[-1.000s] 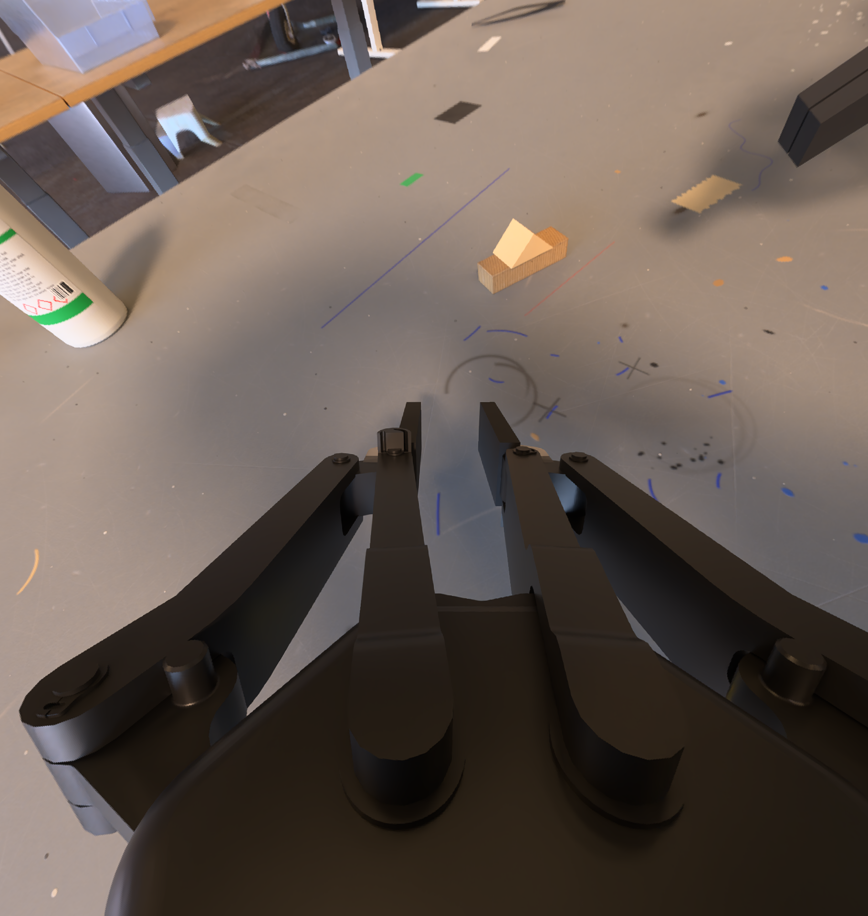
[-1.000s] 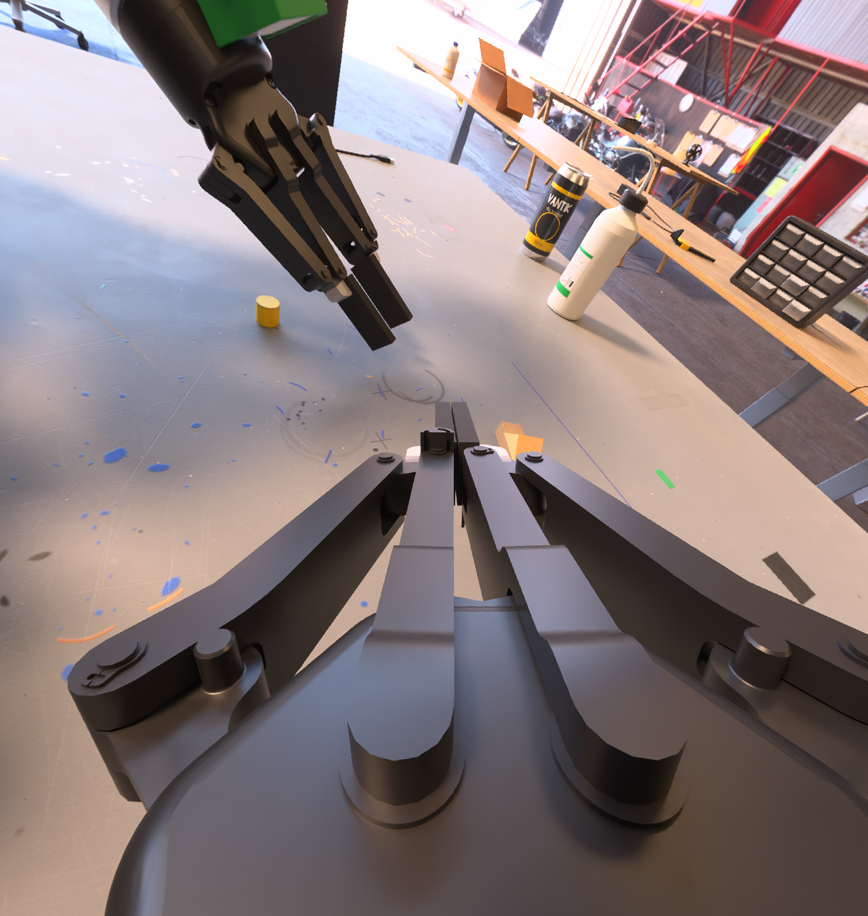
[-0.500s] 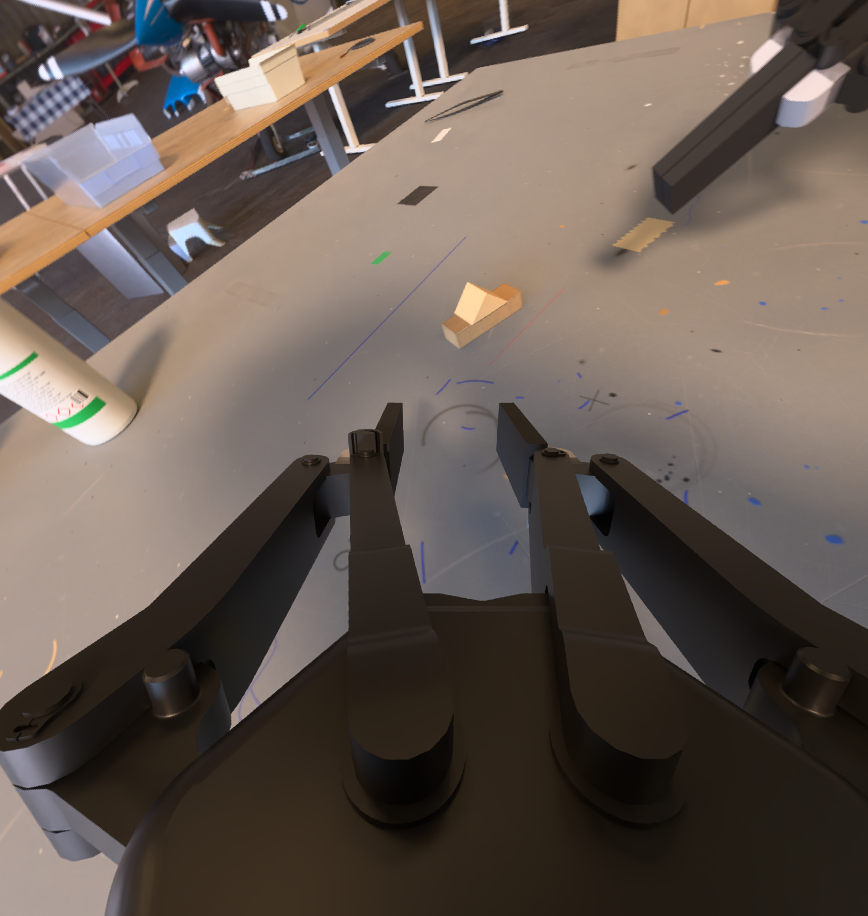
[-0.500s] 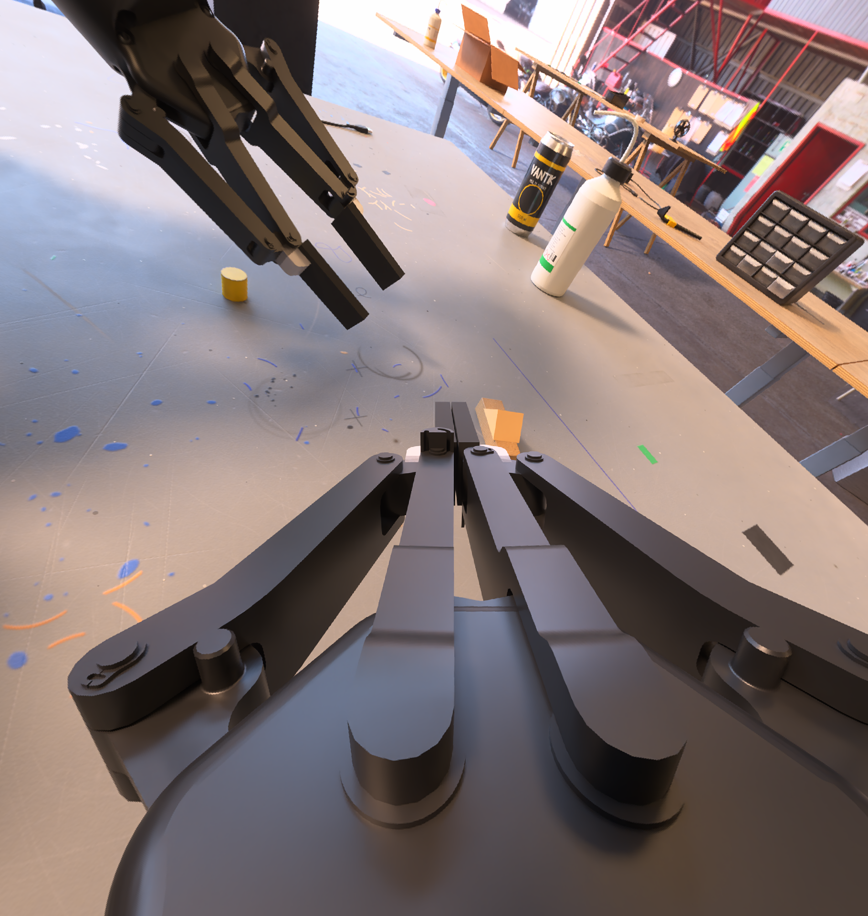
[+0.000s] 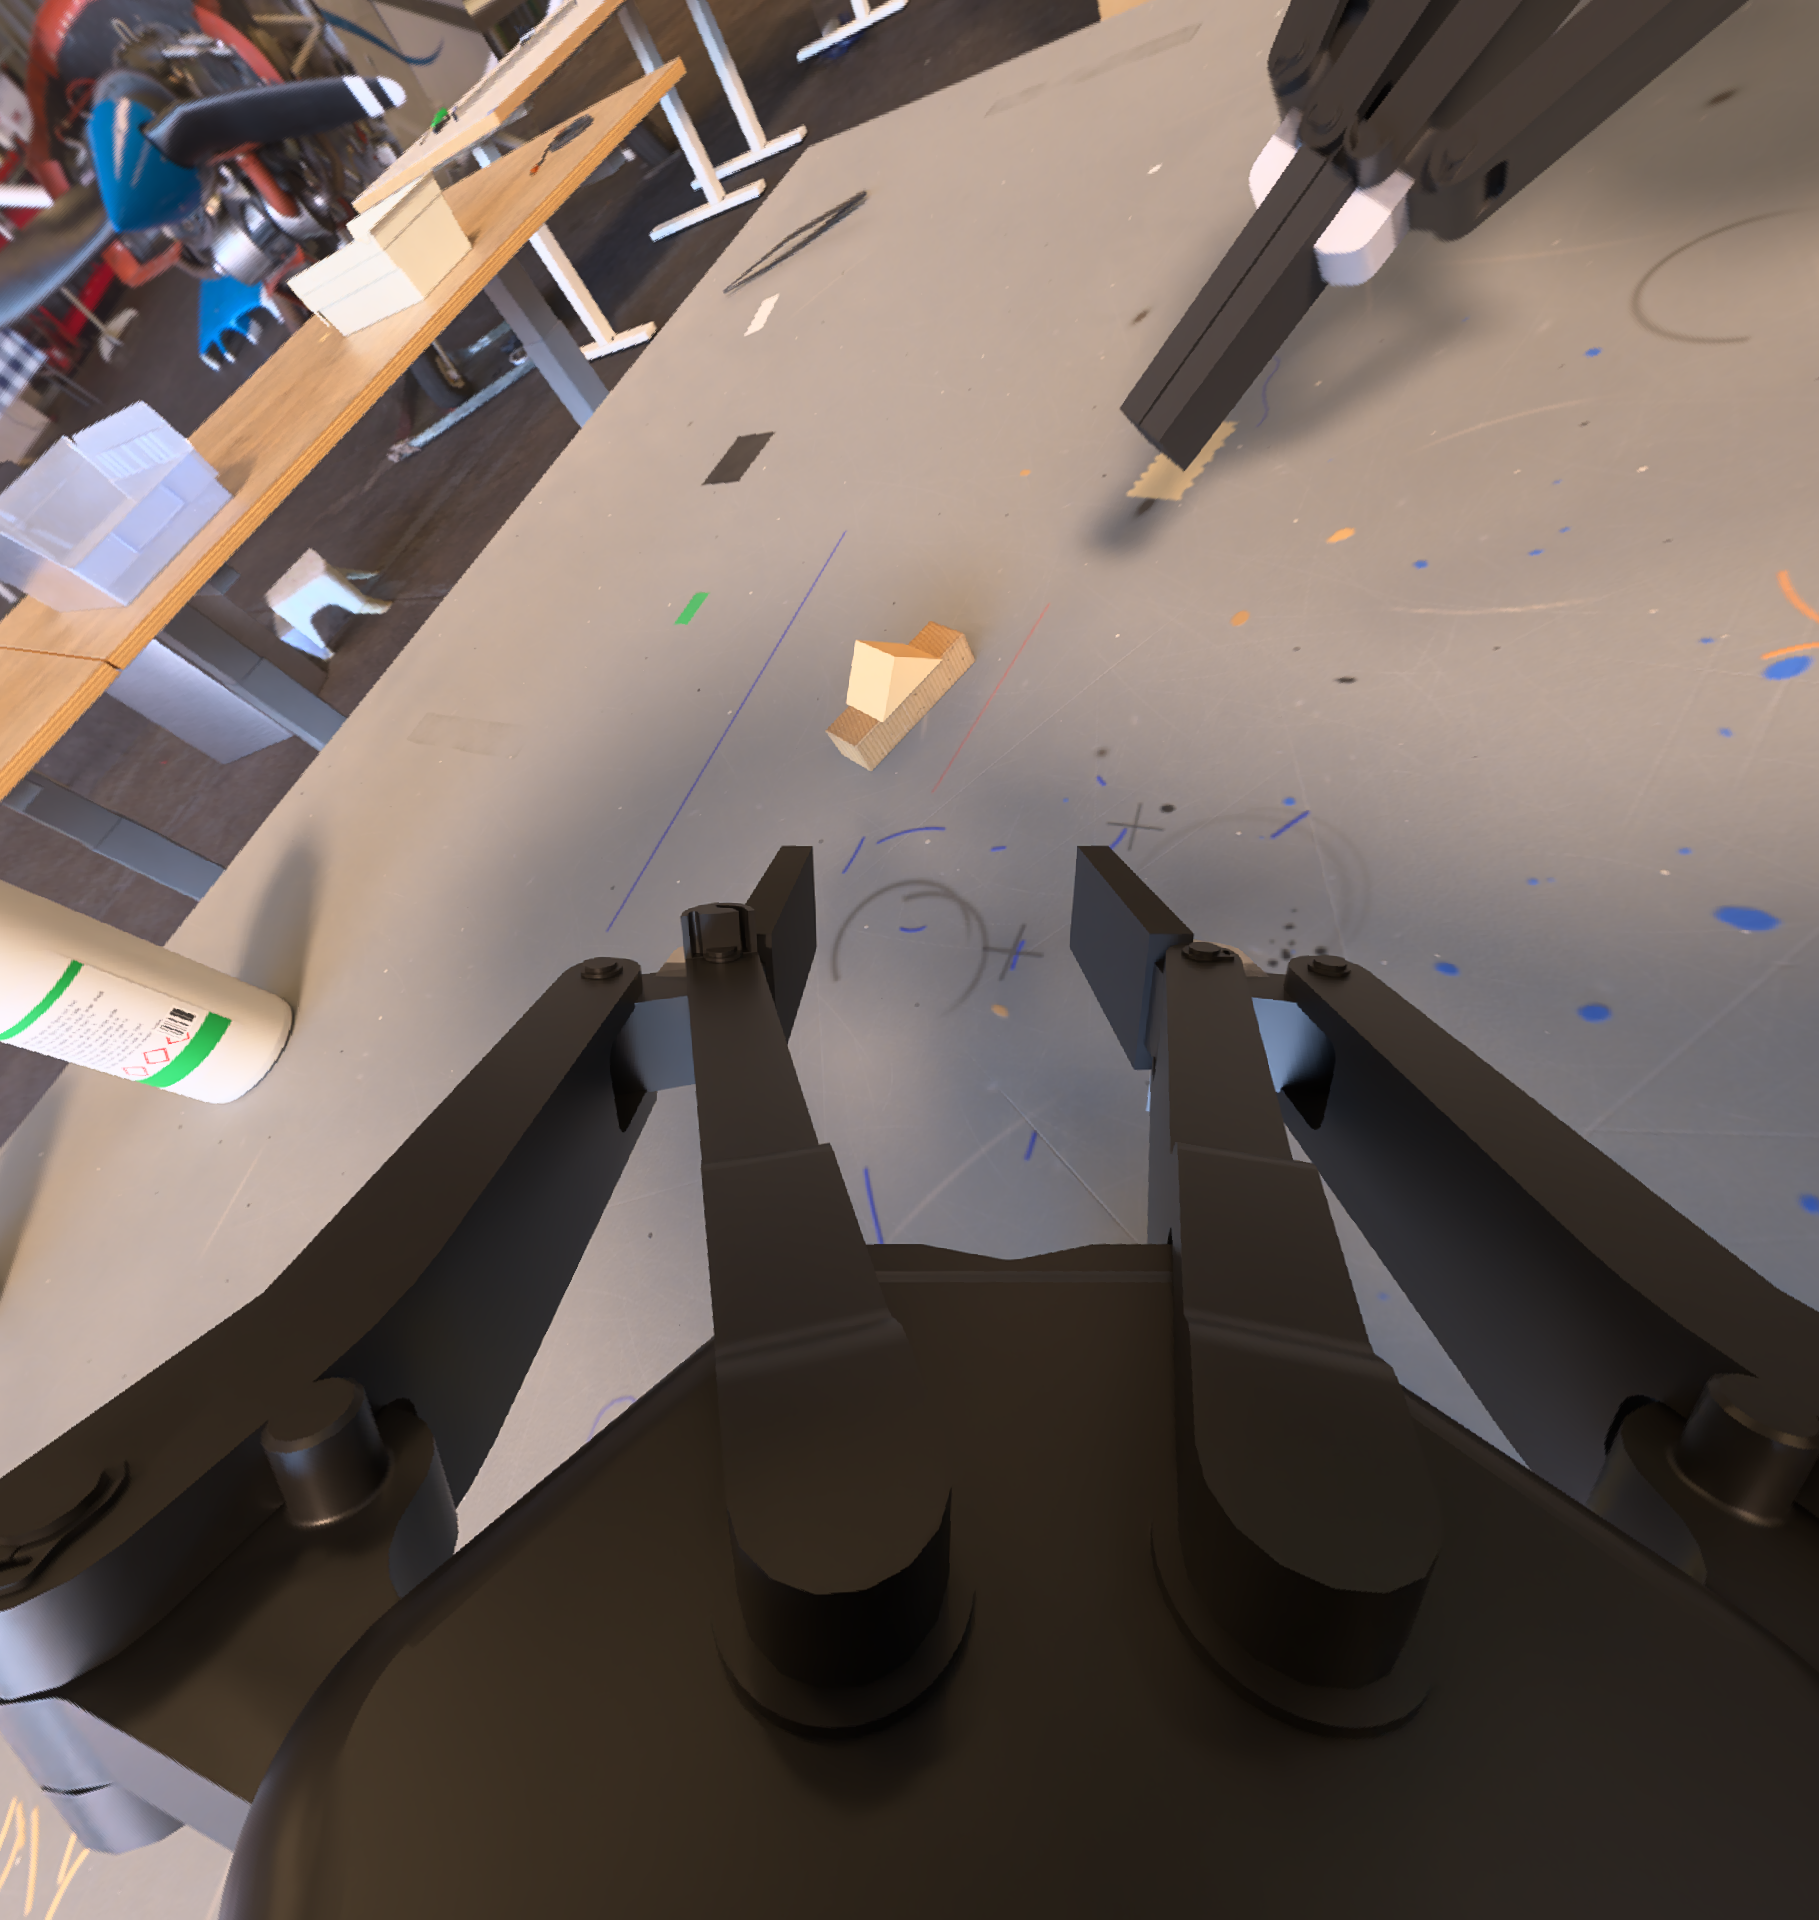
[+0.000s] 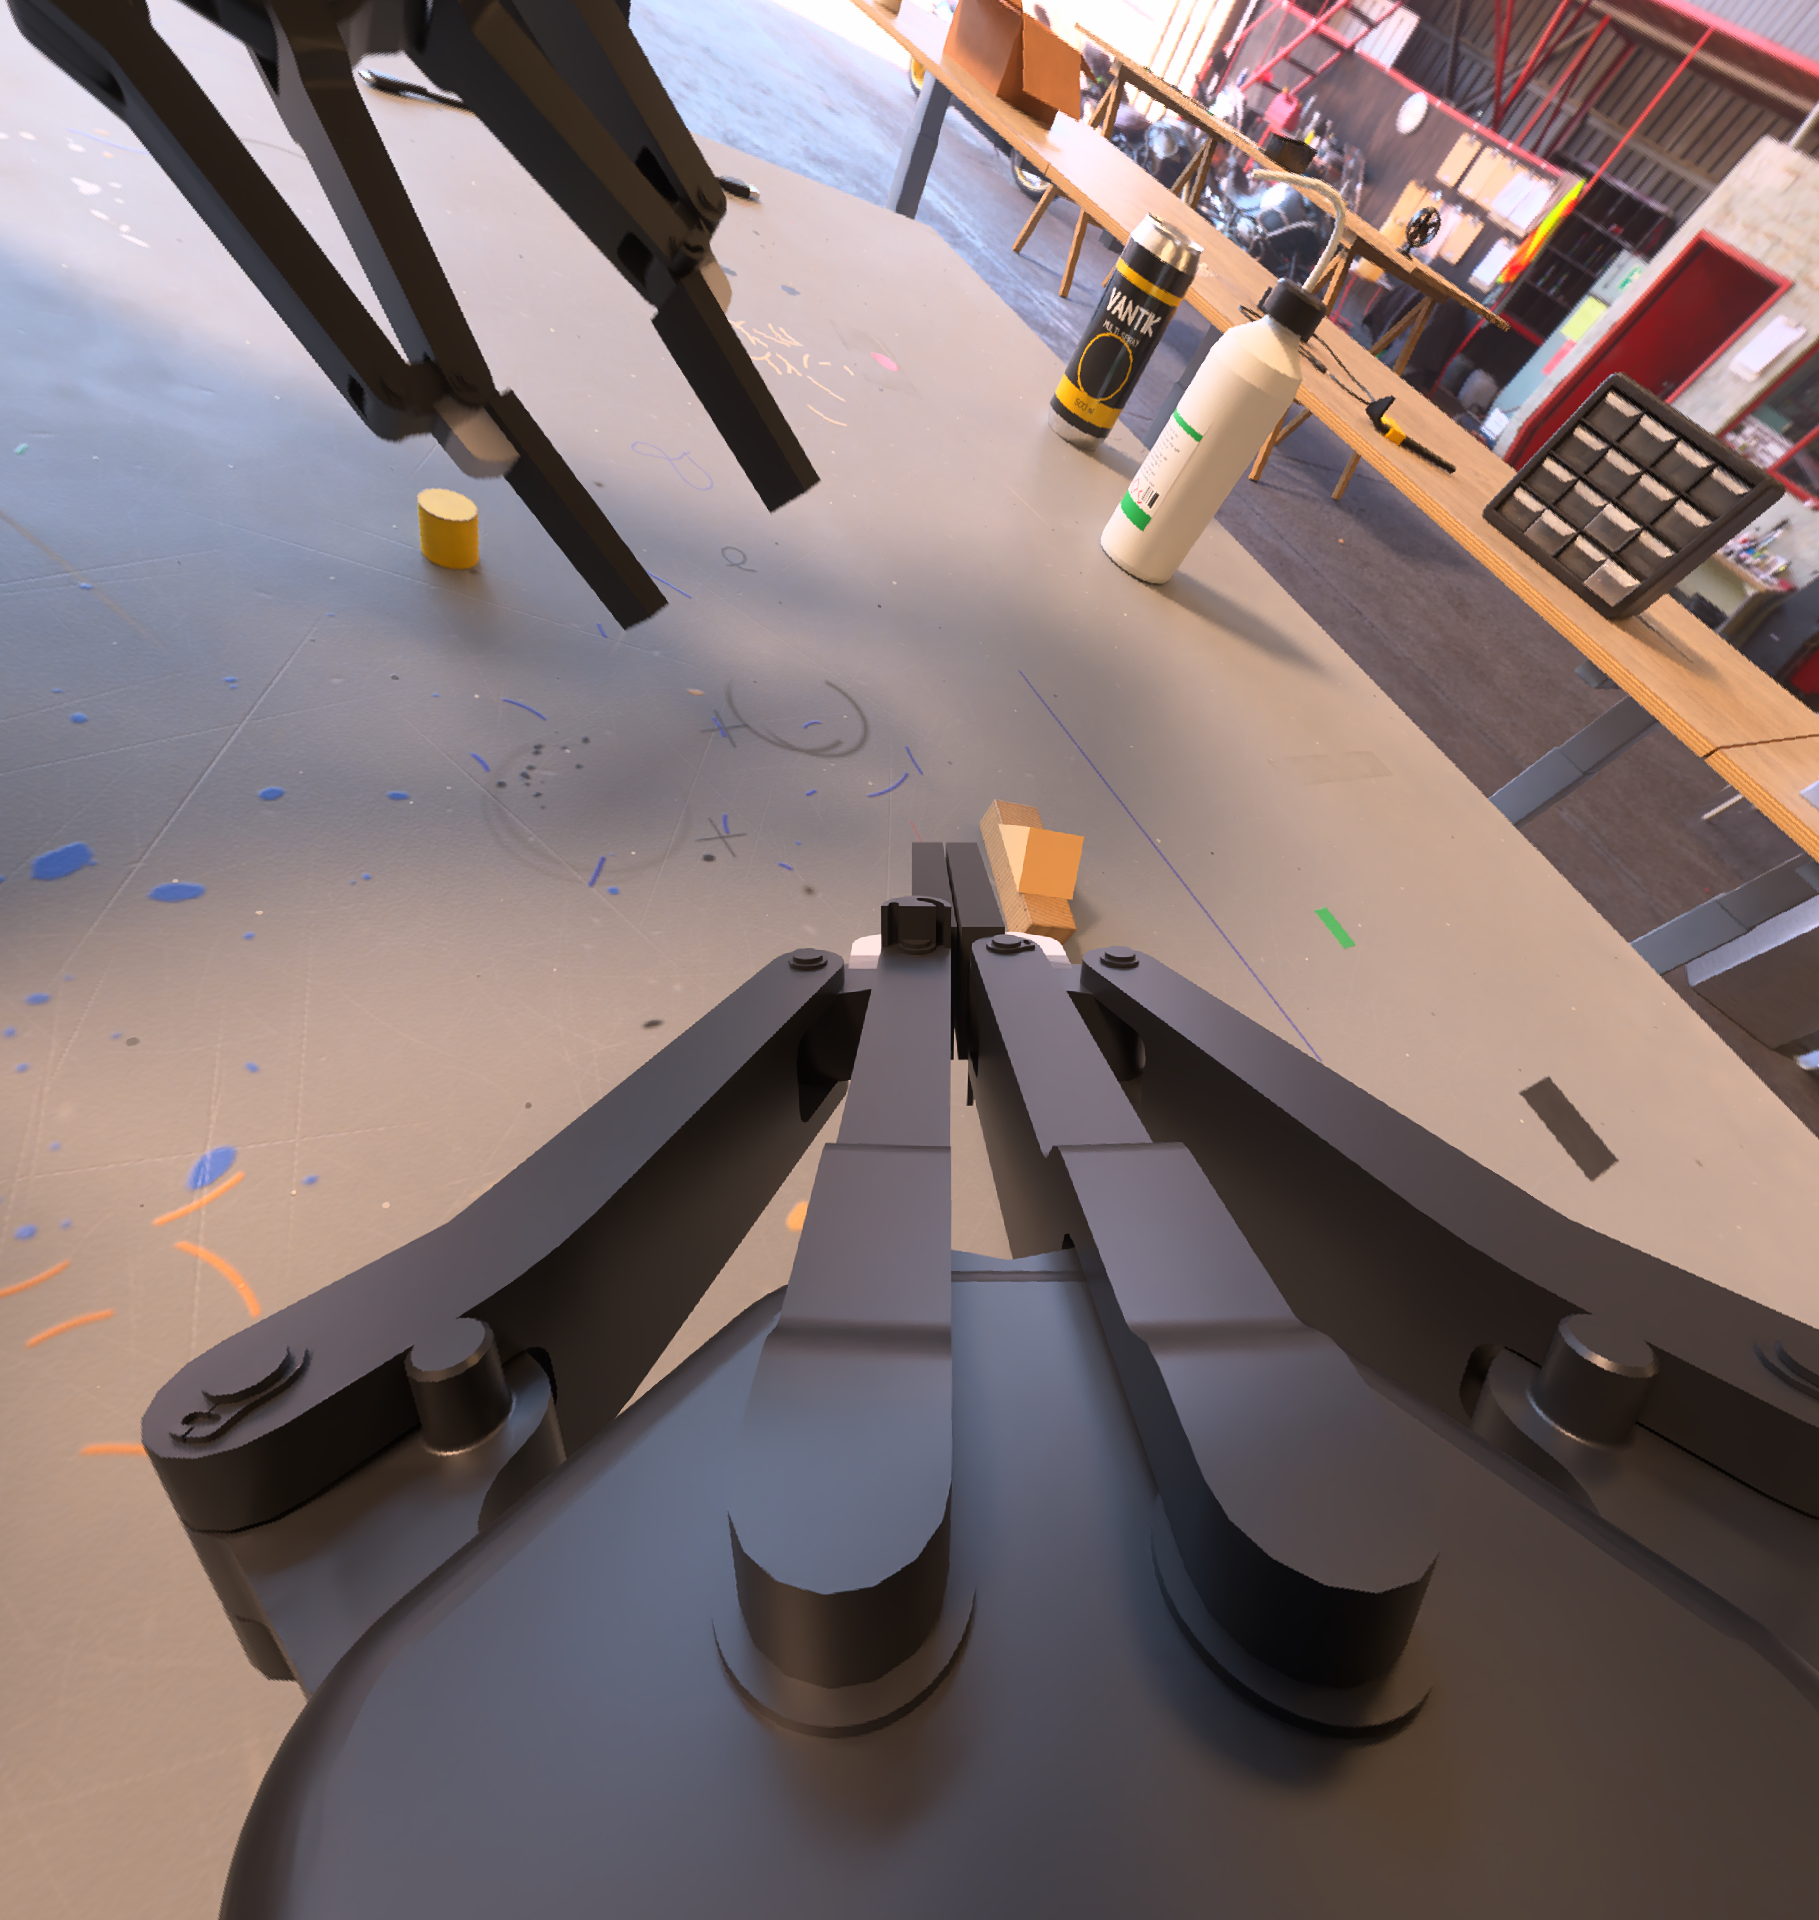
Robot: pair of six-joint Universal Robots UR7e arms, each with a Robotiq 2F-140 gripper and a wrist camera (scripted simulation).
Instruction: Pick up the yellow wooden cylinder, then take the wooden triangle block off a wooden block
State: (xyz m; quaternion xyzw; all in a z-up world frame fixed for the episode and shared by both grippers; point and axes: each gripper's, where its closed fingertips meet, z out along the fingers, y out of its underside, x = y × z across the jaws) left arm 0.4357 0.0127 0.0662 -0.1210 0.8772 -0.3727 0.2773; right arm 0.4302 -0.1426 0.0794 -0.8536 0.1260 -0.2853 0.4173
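Item, left: small yellow wooden cylinder (image 6: 448,529), upright on the grey paint-flecked table (image 6: 261,987), beside the left gripper (image 5: 944,906), which hangs above it with fingers spread, empty. Item, centre: right gripper (image 6: 944,871), fingers pressed together, nothing held. Item, right: pale wooden triangle block (image 6: 1042,860) resting on the oblong wooden block (image 6: 1030,904), just beyond those closed fingertips; white plastic bottle (image 6: 1201,452) stands well apart.

Grey worktop (image 6: 365,1039), paint-flecked (blue, orange). White bottle (image 6: 1201,457) with green band upright at 1 o'clock in right wrist view, black-and-yellow can (image 6: 1123,332) just beyond it. Black compartment tray (image 6: 1632,499) on wooden bench (image 6: 1715,707) at 2 o'clock.
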